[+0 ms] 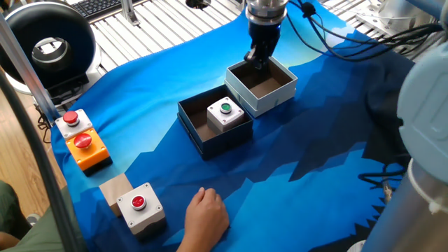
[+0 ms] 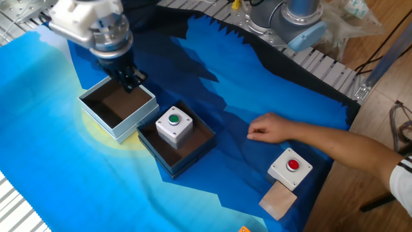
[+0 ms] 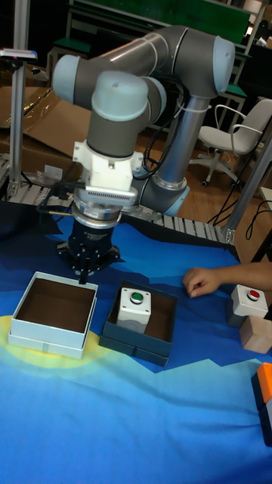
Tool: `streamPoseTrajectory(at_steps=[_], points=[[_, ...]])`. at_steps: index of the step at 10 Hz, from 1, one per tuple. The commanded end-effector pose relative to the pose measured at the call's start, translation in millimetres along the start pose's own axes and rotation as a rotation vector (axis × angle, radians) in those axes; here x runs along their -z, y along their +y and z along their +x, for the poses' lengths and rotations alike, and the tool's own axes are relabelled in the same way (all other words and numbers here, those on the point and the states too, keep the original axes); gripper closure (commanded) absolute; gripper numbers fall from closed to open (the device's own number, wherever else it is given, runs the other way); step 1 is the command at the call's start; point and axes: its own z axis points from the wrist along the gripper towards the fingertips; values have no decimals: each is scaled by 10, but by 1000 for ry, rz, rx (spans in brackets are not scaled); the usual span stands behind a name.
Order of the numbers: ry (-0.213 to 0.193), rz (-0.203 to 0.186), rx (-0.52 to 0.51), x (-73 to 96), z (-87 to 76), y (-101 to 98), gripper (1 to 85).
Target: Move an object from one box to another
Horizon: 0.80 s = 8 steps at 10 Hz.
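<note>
You can see that the green-button unit [image 1: 225, 113] sits inside the dark box [image 1: 198, 131], while the white box [image 1: 269, 94] beside it has nothing in it, so the transfer looks done. The gripper [image 1: 256, 59] hangs over the far edge of the white box and holds nothing, with its fingers closed. Your next move is probably only to lift the arm clear

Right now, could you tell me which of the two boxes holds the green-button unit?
The dark navy box holds the green-button unit; the white-walled box beside it is empty.
</note>
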Motion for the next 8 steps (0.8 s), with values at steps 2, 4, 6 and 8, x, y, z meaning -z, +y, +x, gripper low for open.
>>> streamPoseTrajectory(at_steps=[2,4,6,8], points=[[-18,-27,-68,308,-10,379,847],[-106,-37,6,283,-264,393,847],[-179,-37,62,310,-449,407,847],[-180,-12,77,483,-383,358,847]])
